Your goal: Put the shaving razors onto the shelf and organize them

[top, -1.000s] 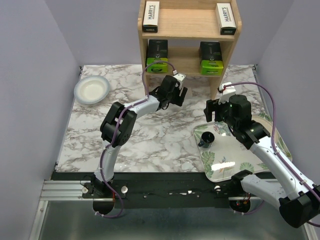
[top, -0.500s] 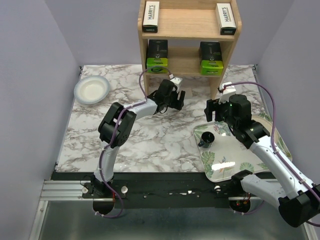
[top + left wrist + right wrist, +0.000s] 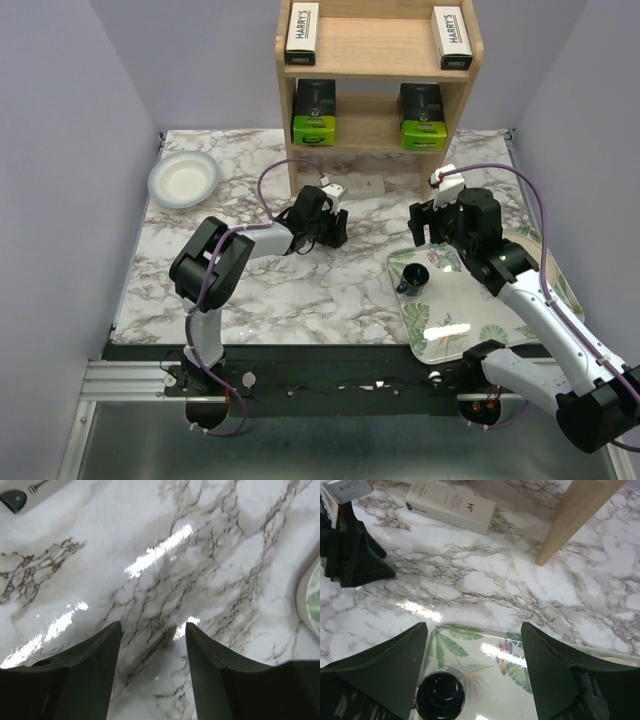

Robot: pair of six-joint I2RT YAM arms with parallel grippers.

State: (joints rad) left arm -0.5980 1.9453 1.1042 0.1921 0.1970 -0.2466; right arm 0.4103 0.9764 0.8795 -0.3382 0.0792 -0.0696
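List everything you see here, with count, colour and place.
table: one, white-grey marble.
shelf: one, light wood, two tiers, table's far edge.
HARRY'S boxes: three, white and dark; two on top tier, one lying on table before the shelf.
black-and-lime packs: two, lower tier.
bowl: one, white, table's far left.
tray: one, leaf-patterned, near right.
cup: one, black, on tray.
left arm: black and white, jaws open, empty, over marble.
right arm: same colours, jaws open, empty, above tray's far edge.

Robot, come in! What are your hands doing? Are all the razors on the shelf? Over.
Open and empty: left gripper, right gripper. Four razor packs on shelf; fifth box flat on table in front. Nearby black cup on tray, not blocking.
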